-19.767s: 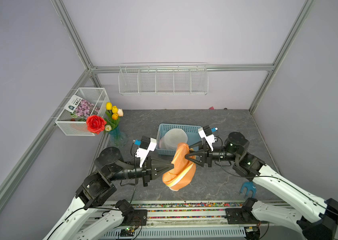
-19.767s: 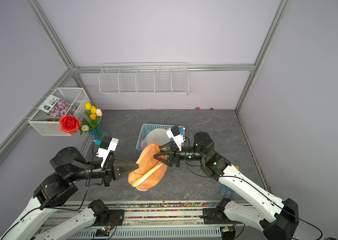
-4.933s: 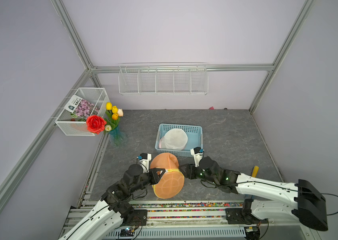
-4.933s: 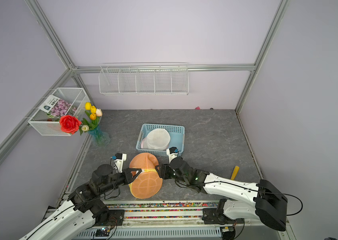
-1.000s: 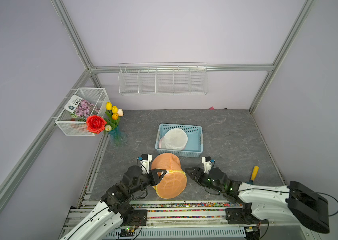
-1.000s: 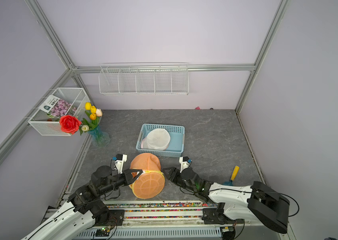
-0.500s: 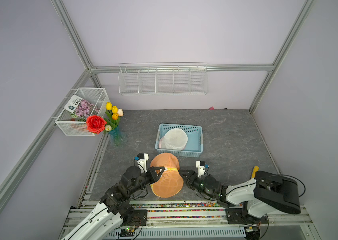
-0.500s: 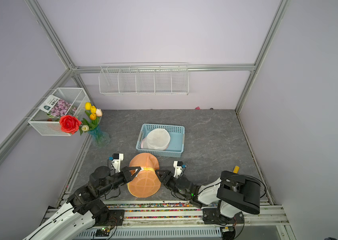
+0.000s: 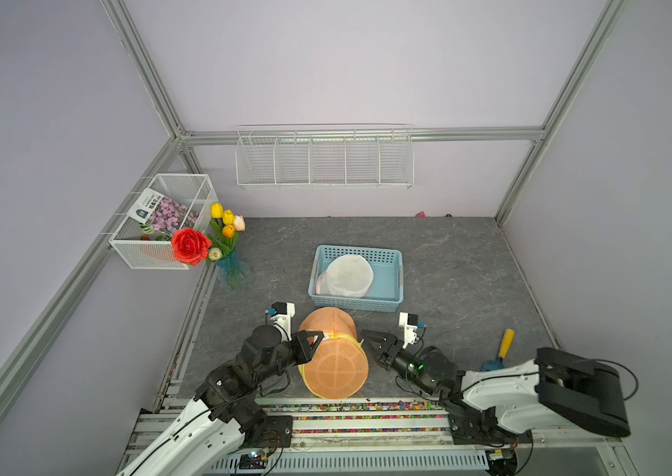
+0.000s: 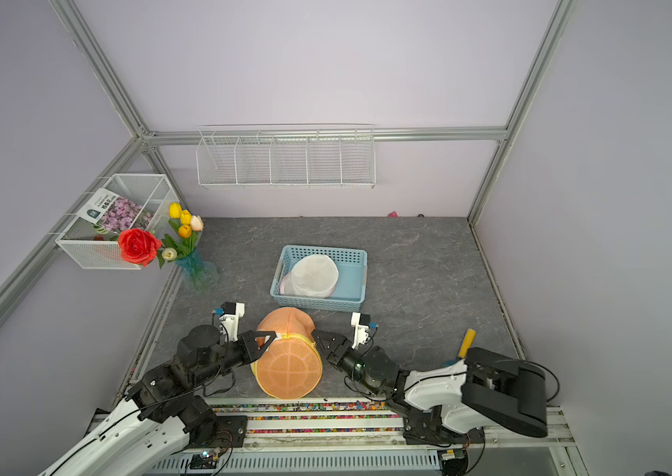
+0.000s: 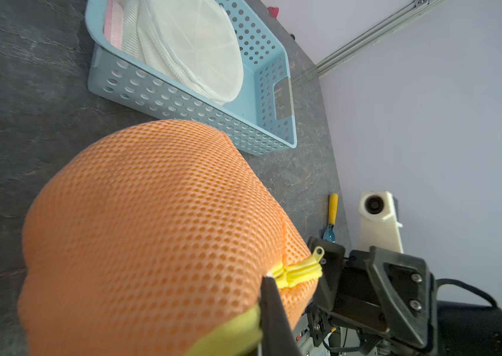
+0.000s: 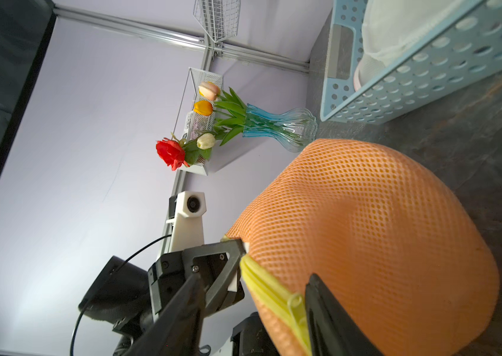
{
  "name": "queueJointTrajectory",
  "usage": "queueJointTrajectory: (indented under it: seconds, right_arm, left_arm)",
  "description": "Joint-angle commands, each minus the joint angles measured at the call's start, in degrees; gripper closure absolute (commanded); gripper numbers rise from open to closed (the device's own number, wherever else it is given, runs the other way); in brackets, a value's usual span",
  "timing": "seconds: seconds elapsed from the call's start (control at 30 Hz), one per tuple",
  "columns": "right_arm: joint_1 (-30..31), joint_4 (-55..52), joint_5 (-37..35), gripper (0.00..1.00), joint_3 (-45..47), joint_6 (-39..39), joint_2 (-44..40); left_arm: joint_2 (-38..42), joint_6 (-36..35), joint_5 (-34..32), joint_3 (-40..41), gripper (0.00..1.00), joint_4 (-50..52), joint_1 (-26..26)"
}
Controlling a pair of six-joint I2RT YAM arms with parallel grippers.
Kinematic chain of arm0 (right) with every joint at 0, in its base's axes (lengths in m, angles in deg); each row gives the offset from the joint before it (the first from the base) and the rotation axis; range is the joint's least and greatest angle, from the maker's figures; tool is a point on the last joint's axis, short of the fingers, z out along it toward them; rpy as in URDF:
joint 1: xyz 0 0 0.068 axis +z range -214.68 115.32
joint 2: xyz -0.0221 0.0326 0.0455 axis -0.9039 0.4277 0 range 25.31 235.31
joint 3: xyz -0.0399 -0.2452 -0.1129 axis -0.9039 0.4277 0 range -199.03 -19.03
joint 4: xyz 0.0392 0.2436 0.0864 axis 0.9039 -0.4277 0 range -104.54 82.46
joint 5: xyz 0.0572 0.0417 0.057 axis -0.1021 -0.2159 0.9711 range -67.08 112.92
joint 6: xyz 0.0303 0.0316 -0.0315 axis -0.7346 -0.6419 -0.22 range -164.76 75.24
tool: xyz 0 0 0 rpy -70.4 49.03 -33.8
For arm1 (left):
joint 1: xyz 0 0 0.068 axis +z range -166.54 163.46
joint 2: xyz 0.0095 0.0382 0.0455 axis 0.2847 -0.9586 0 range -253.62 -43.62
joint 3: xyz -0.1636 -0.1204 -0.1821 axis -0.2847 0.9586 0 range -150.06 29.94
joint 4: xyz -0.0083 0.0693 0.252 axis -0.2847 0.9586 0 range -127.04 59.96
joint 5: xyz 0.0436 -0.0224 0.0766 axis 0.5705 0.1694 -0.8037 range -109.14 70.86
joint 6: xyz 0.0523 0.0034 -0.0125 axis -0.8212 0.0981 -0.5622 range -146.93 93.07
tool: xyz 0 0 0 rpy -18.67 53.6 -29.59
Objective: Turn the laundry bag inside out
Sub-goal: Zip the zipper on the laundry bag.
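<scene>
Between my left tool (image 9: 318,335) and right tool (image 9: 367,341) lies the orange mesh laundry bag (image 9: 335,364); the left is clamped on its yellow zipper rim (image 12: 266,285), the right half-open astride it. I should seat deeper before closing.

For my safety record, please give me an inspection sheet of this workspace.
Surface: grey stone-pattern tabletop, no spill seen.
Job's things: orange mesh laundry bag with yellow zipper rim, between the grippers.
Clutter: light blue perforated plastic basket holding a white mesh bag; yellow-handled tool; glass vase of tulips.
Grippers: left gripper shut on the bag's rim; right gripper open at the rim.
Cables: black cables loop clear of the bag.
Surroundings: white wire shelf and wire basket with red rose on lilac walls.
</scene>
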Motion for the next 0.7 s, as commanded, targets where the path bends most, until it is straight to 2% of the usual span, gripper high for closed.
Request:
queueJointTrajectory:
  seconds: [0.0,0.07,0.17,0.2,0.23,0.33,0.43,0.5,0.67]
  right_arm:
    - [0.37,-27.86,-2.80,0.44,-2.05,10.67,-12.04]
    - [0.64,-44.22,-7.43,0.43,-4.75,16.44,-19.72]
    - [0.57,-53.29,-11.44,0.36,-7.28,25.84,-25.68]
    - [-0.19,-61.44,-11.83,0.33,-10.70,26.99,-25.65]
    - [-1.44,-68.78,-9.85,0.30,-14.28,27.29,-24.66]
    - [-2.35,-76.24,-3.53,0.33,-20.01,32.24,-20.42]
    - [-2.35,-70.98,1.64,0.41,-19.36,36.14,-18.21]
    - [-3.16,-68.51,3.14,0.50,-18.10,33.74,-17.35]
    - [-6.28,-55.71,12.35,0.50,-12.51,27.28,-17.89]
  left_arm:
    - [-0.24,-3.29,2.00,-0.51,1.00,-1.86,0.09]
    - [-0.91,-3.87,2.64,-0.90,1.00,-1.94,0.10]
    - [-1.87,-5.74,4.35,-1.90,1.00,-1.97,0.14]
    - [-2.49,-6.59,4.96,-2.54,1.00,-1.58,0.14]
    - [-3.28,-7.50,5.82,-3.17,1.00,-1.30,0.17]
    - [-5.55,-9.67,6.98,-5.32,1.00,0.46,0.18]
    - [-6.14,-10.62,6.78,-6.60,1.00,1.81,0.21]
    - [-6.16,-10.68,6.65,-6.84,1.00,2.01,0.18]
    - [-5.88,-9.90,6.68,-6.31,1.00,0.92,0.25]
